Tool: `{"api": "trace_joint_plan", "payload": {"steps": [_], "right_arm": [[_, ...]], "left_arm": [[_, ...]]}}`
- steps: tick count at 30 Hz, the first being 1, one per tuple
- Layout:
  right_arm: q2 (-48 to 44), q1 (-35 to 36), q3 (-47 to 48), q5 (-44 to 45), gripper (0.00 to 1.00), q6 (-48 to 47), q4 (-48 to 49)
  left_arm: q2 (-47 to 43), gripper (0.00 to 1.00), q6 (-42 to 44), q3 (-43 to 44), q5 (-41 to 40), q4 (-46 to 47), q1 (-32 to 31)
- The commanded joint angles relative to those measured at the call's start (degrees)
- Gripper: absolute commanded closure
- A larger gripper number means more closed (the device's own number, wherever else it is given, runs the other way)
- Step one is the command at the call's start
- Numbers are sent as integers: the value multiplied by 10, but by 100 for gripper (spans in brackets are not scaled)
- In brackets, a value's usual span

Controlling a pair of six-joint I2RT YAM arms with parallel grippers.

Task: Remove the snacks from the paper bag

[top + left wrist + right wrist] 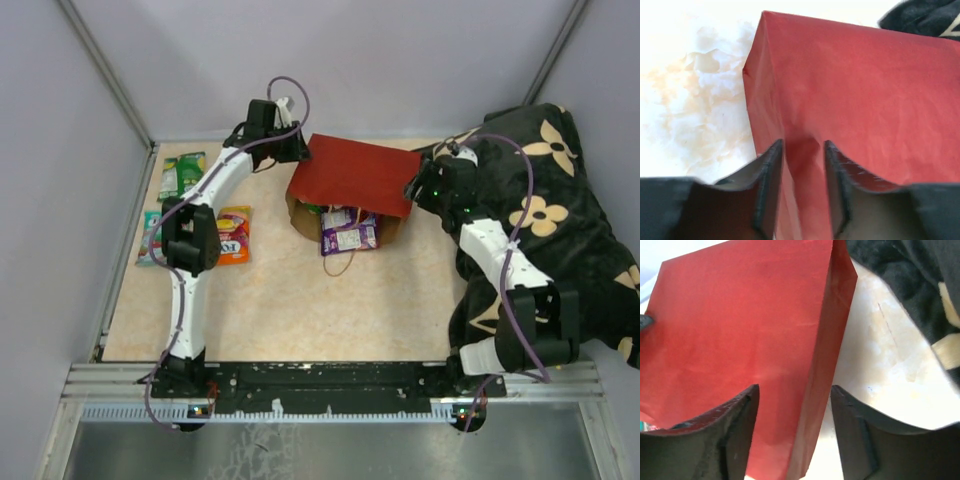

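A brown kraft paper bag with a red outside [355, 175] lies on its side toward the far edge of the pale mottled surface [300, 310], about midway between the left and right edges, with its mouth facing the near edge and one thin string handle looping out in front. A small glossy purple packet [348, 230] lies half out of the mouth, and a sliver of green shows inside just to its left. The left pincer [300, 150] sits at the bag's far left corner; in the left wrist view its fingers [771, 185] stand apart with a red fold of the bag [855, 90] running between them. The right pincer [413, 188] is at the bag's right corner, its jaws set wider, straddling the bag's side edge [740, 315]. Three packets lie near the left edge of the surface: a flat green packet [181, 175] toward the far left corner, an orange and yellow packet [234, 235] nearer, and a pale blue-green packet [150, 238] partly hidden by the left arm. A black pillow with cream flowers [560, 200] covers the right edge.
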Motion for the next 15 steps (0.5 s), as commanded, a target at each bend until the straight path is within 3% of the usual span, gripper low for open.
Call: {"api": "trace_joint_plan", "payload": {"steps": [1,4,6,11,15], "right_arm": [[-54,-2,7,10,30,1,5],[-76,-2,13,24,18,-10,-23],[-94,-2,12,30,16,-15,-34],[-140,-2,12,55,16,-24,-71],[-181,-2,2,59,16,-27,-87]], "left_arm": [[-132,48,39,-63,-45,-5,0],[-297,37,23,-259,-53,50,-2],[-412,28,8,-391,-54,103,-11],[-666,26,-50,-672,-68,186,-47],[-772,26,-84,-804,-63,211,-78]]}}
